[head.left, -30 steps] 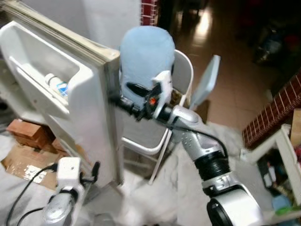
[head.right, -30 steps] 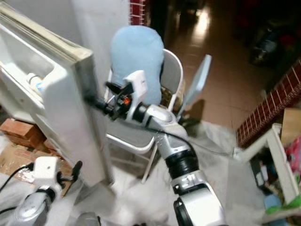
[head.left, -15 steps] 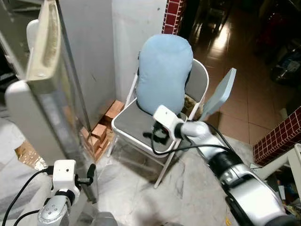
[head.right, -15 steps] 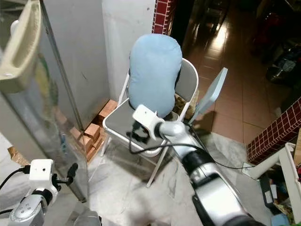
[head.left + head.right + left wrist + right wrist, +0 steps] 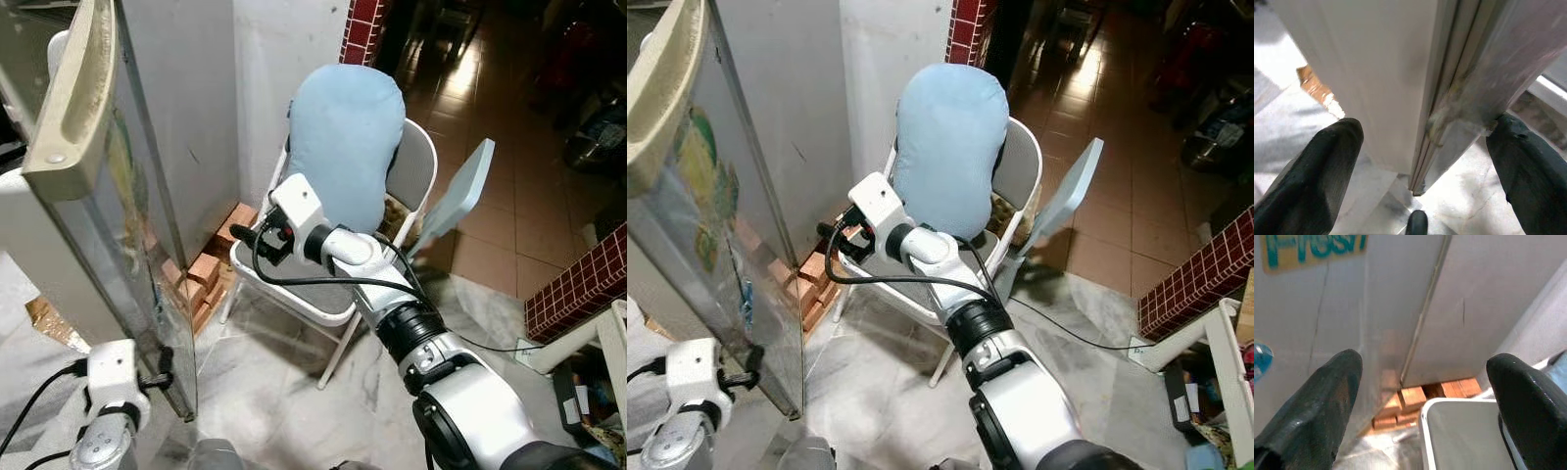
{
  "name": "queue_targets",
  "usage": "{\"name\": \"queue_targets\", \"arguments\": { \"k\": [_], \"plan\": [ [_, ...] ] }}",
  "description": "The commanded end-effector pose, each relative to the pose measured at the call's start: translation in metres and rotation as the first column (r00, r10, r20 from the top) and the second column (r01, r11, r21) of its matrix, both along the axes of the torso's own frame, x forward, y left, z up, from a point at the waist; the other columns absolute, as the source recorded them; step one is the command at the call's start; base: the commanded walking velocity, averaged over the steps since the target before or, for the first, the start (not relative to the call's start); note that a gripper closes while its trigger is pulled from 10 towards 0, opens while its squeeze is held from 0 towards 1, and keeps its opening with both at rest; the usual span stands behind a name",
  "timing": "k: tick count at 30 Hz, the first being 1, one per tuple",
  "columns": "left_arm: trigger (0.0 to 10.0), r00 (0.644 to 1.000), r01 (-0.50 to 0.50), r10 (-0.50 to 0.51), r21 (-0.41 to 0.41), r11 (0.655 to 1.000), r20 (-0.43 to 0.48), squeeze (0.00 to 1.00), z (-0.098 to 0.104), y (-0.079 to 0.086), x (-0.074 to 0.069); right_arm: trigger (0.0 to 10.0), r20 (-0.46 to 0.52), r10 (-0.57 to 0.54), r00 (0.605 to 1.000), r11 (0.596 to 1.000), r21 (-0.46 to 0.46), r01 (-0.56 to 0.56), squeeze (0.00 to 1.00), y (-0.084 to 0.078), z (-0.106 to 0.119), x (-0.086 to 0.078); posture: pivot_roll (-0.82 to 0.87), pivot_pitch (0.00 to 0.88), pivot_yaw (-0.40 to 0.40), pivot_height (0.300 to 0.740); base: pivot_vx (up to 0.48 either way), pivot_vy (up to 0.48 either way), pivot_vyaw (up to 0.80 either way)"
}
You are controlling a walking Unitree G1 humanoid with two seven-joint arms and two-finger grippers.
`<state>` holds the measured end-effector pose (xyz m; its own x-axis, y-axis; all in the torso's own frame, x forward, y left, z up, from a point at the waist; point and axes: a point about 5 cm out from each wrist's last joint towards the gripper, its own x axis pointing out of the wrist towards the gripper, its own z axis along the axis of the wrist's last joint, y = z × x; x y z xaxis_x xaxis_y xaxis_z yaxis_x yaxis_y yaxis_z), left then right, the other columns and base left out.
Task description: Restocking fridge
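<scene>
**Fridge door standing ajar, both grippers open beside it**

Fridge door [image 5: 118, 225] is standing at the robot's left, swung nearly edge-on, its glossy outer face carrying coloured stickers and its cream top edge [image 5: 73, 108] showing a moulded recess. The door's lower corner is sitting just above the pale marble floor [image 5: 284, 392].

Right arm [image 5: 392, 313] is reaching forward and leftward from the lower right, its silver segments bending at a black ribbed joint, with a black cable looping along it. The right gripper [image 5: 245, 235] is pointing toward the door's outer face, near it; its two long black fingers [image 5: 1327, 396] are spread wide with nothing between them. The right wrist view is looking along them at the grey door panel, teal lettering, and red bricks [image 5: 1410, 396] stacked on the floor.

Left gripper [image 5: 162, 367] is hanging low at the door's bottom corner. Its fingers [image 5: 1322, 161] are parted and are straddling the door's lower edge, one to each side; whether they touch it cannot be told. The rubber gasket is running along that edge.

Behind the right arm, a folding metal chair [image 5: 411, 166] with a grey padded seat is carrying a smooth, rounded light-blue cushion [image 5: 343, 137] leaning upright against its backrest. A light-blue flat panel [image 5: 460, 191] is tilting beside the chair's right edge.
</scene>
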<state>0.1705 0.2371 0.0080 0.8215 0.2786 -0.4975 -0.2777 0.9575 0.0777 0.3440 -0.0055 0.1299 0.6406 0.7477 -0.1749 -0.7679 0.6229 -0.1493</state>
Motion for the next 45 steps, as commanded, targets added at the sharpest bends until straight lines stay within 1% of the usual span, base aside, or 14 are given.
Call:
{"name": "queue_targets", "arguments": {
  "k": [1, 2, 3, 4, 8, 13, 17, 20, 21, 23, 26, 31, 36, 45],
  "plan": [
    [10.0, 0.986, -0.164, 0.164, 0.084, 0.983, 0.016, 0.0, 0.004, 0.034, -0.005, 10.0, -0.002, -0.039, 0.999, 0.999, -0.01, 0.039, 0.0, -0.01, -0.003, 0.003, 0.19, 0.0, -0.118, 0.74, 0.0, 0.0, 0.0],
    [10.0, 0.964, -0.266, 0.263, 0.112, 0.957, 0.04, 0.0, 0.007, 0.055, -0.008, 10.0, -0.013, -0.06, 0.998, 0.998, -0.019, 0.059, 0.0, -0.017, -0.006, 0.004, 0.19, 0.0, -0.124, 0.74, 0.0, 0.0, 0.0],
    [10.0, 0.964, -0.266, 0.263, 0.112, 0.957, 0.04, 0.0, 0.007, 0.055, -0.008, 10.0, -0.013, -0.06, 0.998, 0.998, -0.019, 0.059, 0.0, -0.017, -0.006, 0.004, 0.19, 0.0, -0.124, 0.74, 0.0, 0.0, 0.0],
    [10.0, 0.944, -0.33, 0.326, 0.133, 0.935, 0.051, 0.0, 0.009, 0.072, -0.011, 10.0, -0.021, -0.075, 0.997, 0.997, -0.031, 0.075, 0.0, -0.023, -0.01, 0.004, 0.19, 0.0, -0.125, 0.74, 0.0, 0.0, 0.0],
    [10.0, 0.895, -0.446, 0.44, 0.226, 0.866, 0.08, 0.0, 0.016, 0.104, -0.024, 10.0, -0.023, -0.097, 0.995, 0.994, -0.057, 0.096, 0.0, -0.032, -0.016, 0.005, 0.19, 0.0, -0.126, 0.74, 0.0, 0.0, 0.0],
    [10.0, 0.861, -0.502, 0.504, 0.263, 0.823, 0.067, 0.0, 0.014, 0.111, -0.041, 10.0, -0.02, -0.104, 0.994, 0.992, -0.068, 0.103, 0.0, -0.033, -0.019, 0.004, 0.19, 0.0, -0.124, 0.74, 0.0, 0.0, 0.0],
    [10.0, 0.89, -0.453, 0.45, 0.255, 0.854, 0.077, 0.0, 0.008, 0.093, -0.043, 10.0, -0.026, -0.108, 0.994, 0.992, -0.074, 0.105, 0.0, -0.033, -0.022, 0.003, 0.2, 0.0, -0.124, 0.74, 0.0, 0.0, 0.0],
    [10.0, 0.941, -0.336, 0.31, 0.27, 0.902, 0.133, 0.0, 0.015, 0.061, -0.025, 10.0, -0.012, -0.113, 0.994, 0.99, -0.087, 0.112, 0.0, -0.035, -0.024, 0.002, 0.19, 0.0, -0.125, 0.74, 0.0, 0.0, 0.0],
    [10.0, 0.941, -0.336, 0.31, 0.27, 0.902, 0.133, 0.0, 0.015, 0.061, -0.025, 10.0, -0.012, -0.113, 0.994, 0.99, -0.087, 0.112, 0.0, -0.035, -0.024, 0.002, 0.19, 0.0, -0.125, 0.74, 0.0, 0.0, 0.0],
    [10.0, 0.96, -0.232, 0.171, 0.292, 0.928, 0.221, 0.0, 0.032, 0.041, -0.003, 10.0, 0.0, -0.154, 0.988, 0.987, -0.044, 0.154, 0.0, -0.043, -0.021, 0.004, 0.19, 0.0, -0.127, 0.74, 0.0, 0.0, 0.0],
    [10.0, 0.956, -0.154, 0.063, 0.307, 0.939, 0.288, 0.0, 0.049, 0.025, 0.017, 10.0, 0.016, -0.205, 0.979, 0.979, -0.013, 0.206, 0.0, -0.055, -0.02, 0.004, 0.18, 0.0, -0.128, 0.74, 0.0, 0.0, 0.0],
    [10.0, 0.935, -0.106, 0.005, 0.265, 0.958, 0.355, 0.0, 0.066, 0.006, 0.04, 10.0, 0.001, -0.357, 0.934, 0.934, 0.015, 0.357, 0.0, -0.087, -0.032, -0.002, 0.15, 0.0, -0.123, 0.74, 0.0, 0.0, 0.0],
    [10.0, 0.928, -0.04, -0.044, 0.217, 0.975, 0.37, 0.0, 0.069, -0.013, 0.045, 10.0, -0.055, -0.516, 0.855, 0.85, 0.09, 0.519, 0.0, -0.115, -0.042, -0.017, 0.12, 0.0, -0.107, 0.74, 0.0, 0.446, 0.0],
    [10.0, 0.914, -0.013, -0.07, 0.2, 0.98, 0.401, 0.0, 0.08, -0.024, 0.052, 10.0, -0.082, -0.577, 0.813, 0.796, 0.168, 0.582, 0.0, -0.132, -0.041, -0.042, 0.1, 0.0, -0.099, 0.74, 0.0, 0.48, 0.0]
  ]
}}
